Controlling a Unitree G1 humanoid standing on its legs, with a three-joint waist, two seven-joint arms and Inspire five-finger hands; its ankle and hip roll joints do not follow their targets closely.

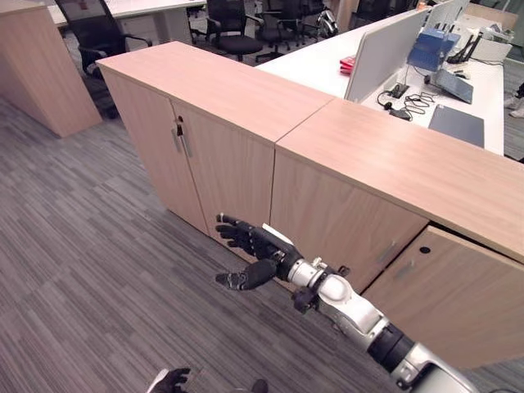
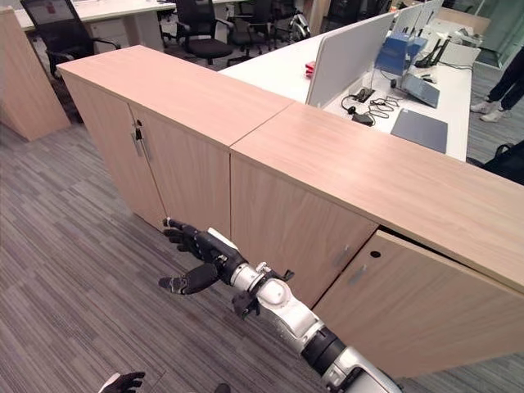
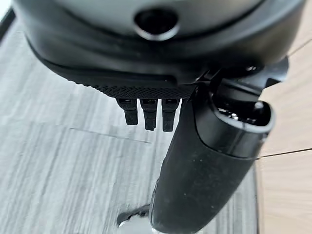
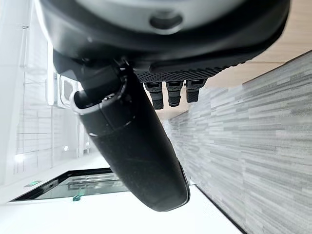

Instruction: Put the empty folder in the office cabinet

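Note:
A row of low wooden office cabinets (image 1: 229, 155) runs across the view. The rightmost door (image 1: 446, 299) stands slightly ajar, while the double doors (image 1: 184, 147) on the left are closed. My right hand (image 1: 252, 246) reaches out in front of the middle cabinet, apart from its front, open with fingers (image 4: 173, 92) straight and nothing in it. My left hand (image 1: 169, 381) hangs low over the carpet, fingers (image 3: 148, 114) relaxed and empty. A flat grey-blue folder-like thing (image 1: 457, 124) lies on the white desk behind the cabinets.
The white desk (image 1: 311, 61) behind carries a partition screen (image 1: 381, 49), a blue file holder (image 1: 427, 49) and cables. Black office chairs (image 1: 233, 24) stand at the back. Another wooden cabinet (image 1: 41, 74) is at far left. Grey striped carpet (image 1: 90, 262) spreads before the cabinets.

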